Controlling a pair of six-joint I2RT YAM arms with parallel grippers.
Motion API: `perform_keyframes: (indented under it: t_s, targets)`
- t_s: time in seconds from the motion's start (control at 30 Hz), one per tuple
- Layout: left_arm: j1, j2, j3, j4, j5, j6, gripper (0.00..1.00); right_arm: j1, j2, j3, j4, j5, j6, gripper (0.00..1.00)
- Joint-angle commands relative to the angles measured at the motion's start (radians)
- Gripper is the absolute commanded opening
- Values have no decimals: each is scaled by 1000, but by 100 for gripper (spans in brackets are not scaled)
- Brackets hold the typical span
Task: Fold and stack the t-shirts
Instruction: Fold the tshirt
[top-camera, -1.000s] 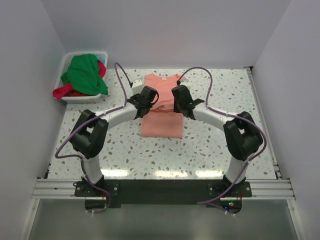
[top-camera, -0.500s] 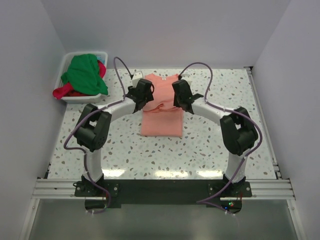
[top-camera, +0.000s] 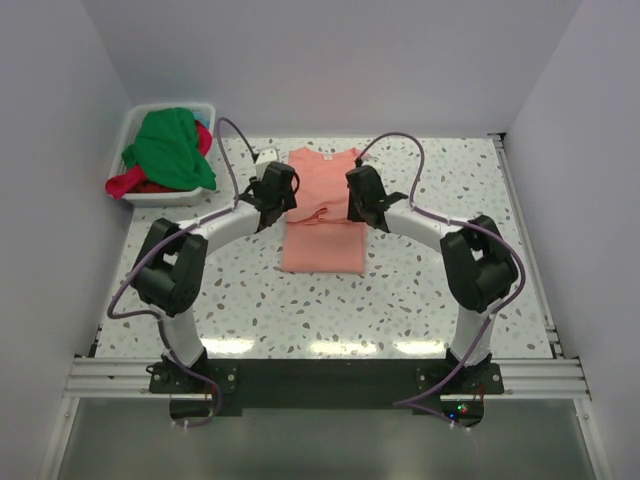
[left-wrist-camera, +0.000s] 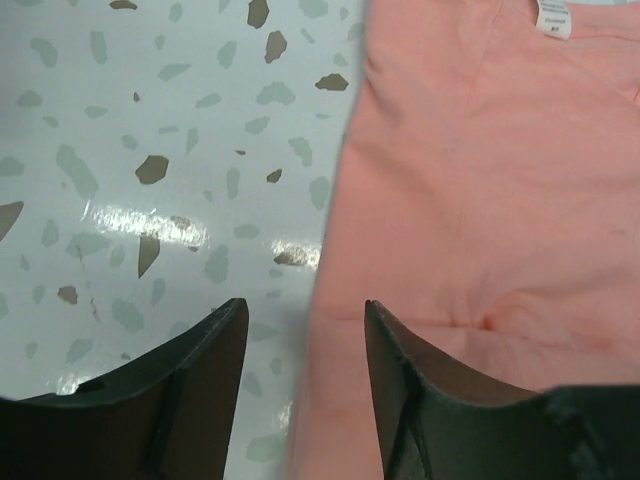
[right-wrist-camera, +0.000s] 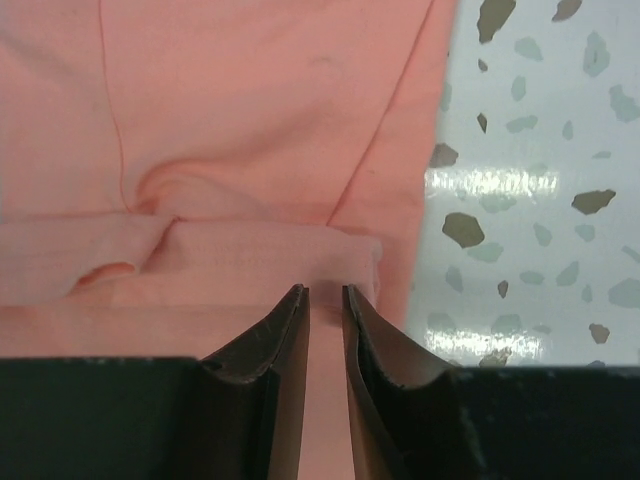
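1. Salmon-pink shirt (top-camera: 322, 245) lies folded narrow in the middle of the table (top-camera: 430, 290), collar toward the far side. A rumpled ridge crosses it at mid-length. Risk: any brush against that ridge can spring the loose layer open.
2. Left fingers (left-wrist-camera: 305, 320) stand apart over the shirt's left edge and hold nothing. Risk: closing here may catch only the top layer, or bare table, and drag the cloth askew.
3. Right fingers (right-wrist-camera: 325, 295) stand narrowly apart just short of the ridge, with no cloth pinched between them. Risk: moving forward at this height pushes the ridge up and undoes the fold.
4. Green shirt (top-camera: 170, 145) and red shirt (top-camera: 125, 185) sit heaped together in the white tub (top-camera: 135, 115) at the far left corner. Risk: pulling one out may drag the other with it.
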Motion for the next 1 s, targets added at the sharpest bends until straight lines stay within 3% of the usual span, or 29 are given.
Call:
perform_keyframes:
  t_s: [0.0,0.47,0.97]
  targets:
    - [5,-114,-67,-43,59,-3,50,3,-65,-55,6,-56,0,26]
    - [-24,-43,-58,-117,156,4,1,30,-42,-52,-3,-97,16,26]
    - [-25,72,29,-128,149,7,0,35,75,48,-8,-78,14,22]
